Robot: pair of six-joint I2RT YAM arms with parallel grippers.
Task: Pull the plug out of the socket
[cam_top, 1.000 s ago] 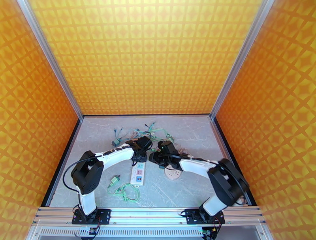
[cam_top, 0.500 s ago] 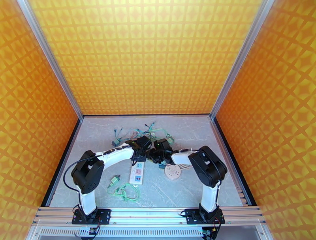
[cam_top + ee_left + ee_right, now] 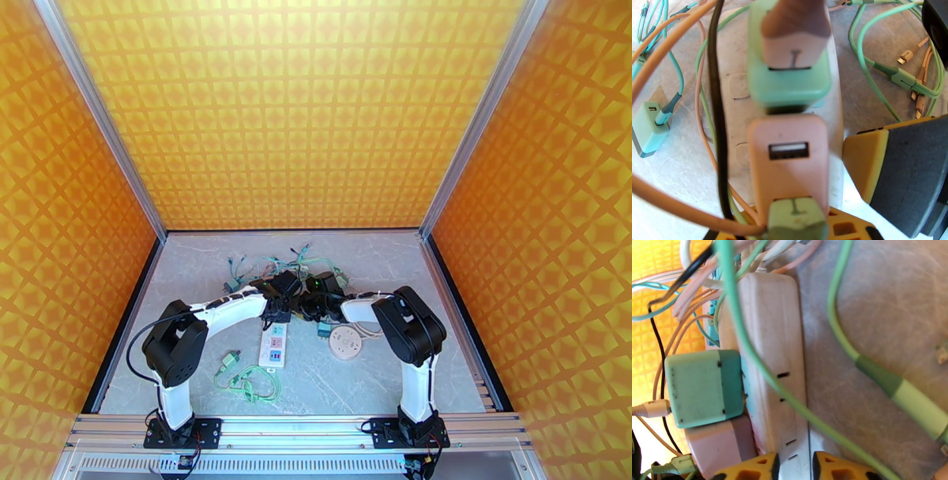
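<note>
The white power strip (image 3: 274,347) lies about in the middle of the table, a little toward the near edge, with its length running from near to far. Two plugs sit side by side on its far end: a pink plug (image 3: 788,173) and, behind it, a green plug (image 3: 788,85), both seated in the strip.

The left end effector (image 3: 278,306) hangs directly over this far end. In its wrist view the yellow fingers (image 3: 847,229) stand on either side of the near end of the pink plug, where a green connector (image 3: 798,221) enters it. The jaws are narrow, but it cannot be told if they really press on the plug (the connector covers the contact).

The right end effector (image 3: 314,304) is just beside the left one, at the right side of the strip (image 3: 770,338). Its two fingertips are close together at the edge of the strip, near the pink plug (image 3: 721,453) and below the green plug (image 3: 703,388). Whether they clench anything cannot be told.

A round socket (image 3: 345,345) lies just right of the strip, and loose cables (image 3: 300,260) lie toward the far edge.
</note>
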